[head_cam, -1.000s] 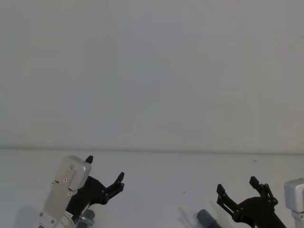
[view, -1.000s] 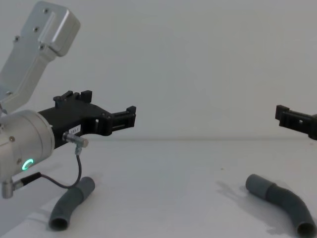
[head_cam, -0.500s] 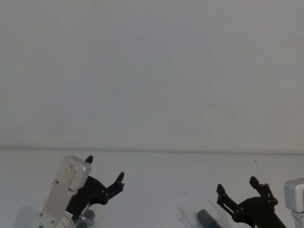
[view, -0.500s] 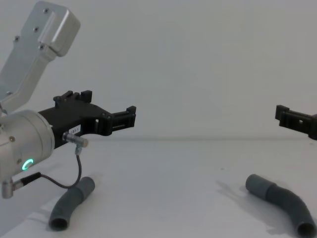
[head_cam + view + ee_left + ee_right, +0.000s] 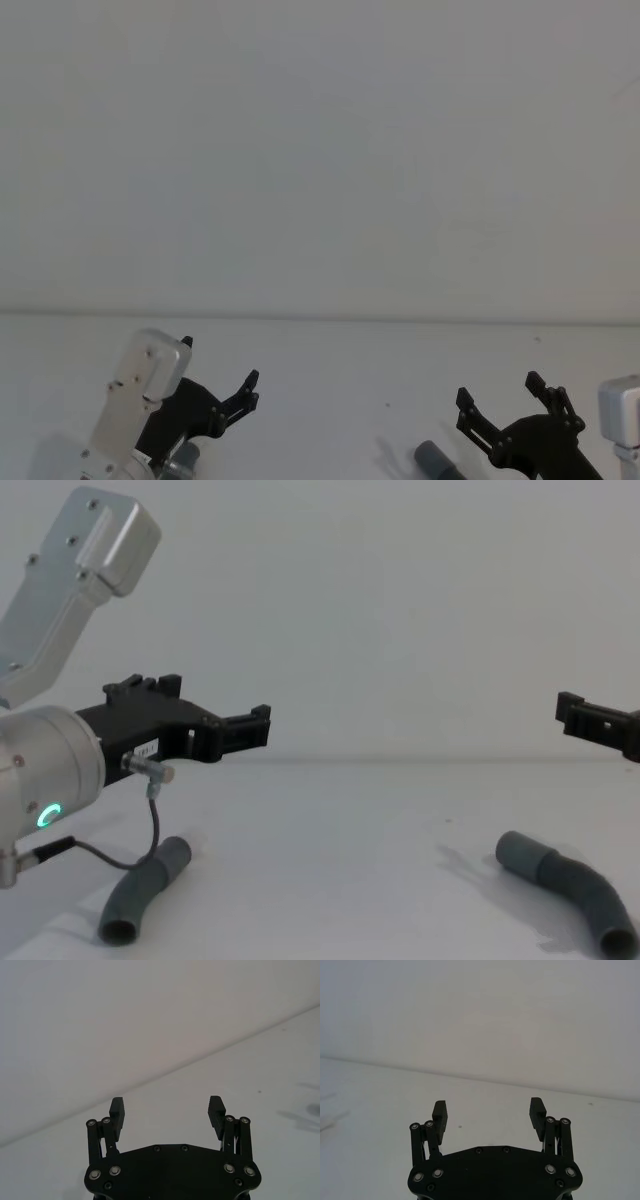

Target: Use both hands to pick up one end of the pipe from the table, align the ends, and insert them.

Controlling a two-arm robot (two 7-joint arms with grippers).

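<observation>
Two bent dark-grey pieces of the pipe lie apart on the white table (image 5: 330,860). The left piece (image 5: 145,890) rests below my left gripper (image 5: 215,702), its open end (image 5: 118,932) nearest me. Over on the right lies the other piece (image 5: 570,888), under my right gripper (image 5: 575,712), with an open end (image 5: 619,943) toward me. From the head, the left gripper (image 5: 220,360) and right gripper (image 5: 497,388) hover above the left piece (image 5: 183,457) and right piece (image 5: 437,462). Both wrist views show open, empty jaws: left gripper (image 5: 167,1107), right gripper (image 5: 489,1110).
A plain pale wall stands behind the table's far edge (image 5: 320,318). The silver left arm link (image 5: 70,590) rises high at the left. Bare table surface lies between the two pipe pieces.
My left gripper has sunk a little and drawn slightly back toward the left pipe piece. The right gripper and both pipe pieces have not moved.
</observation>
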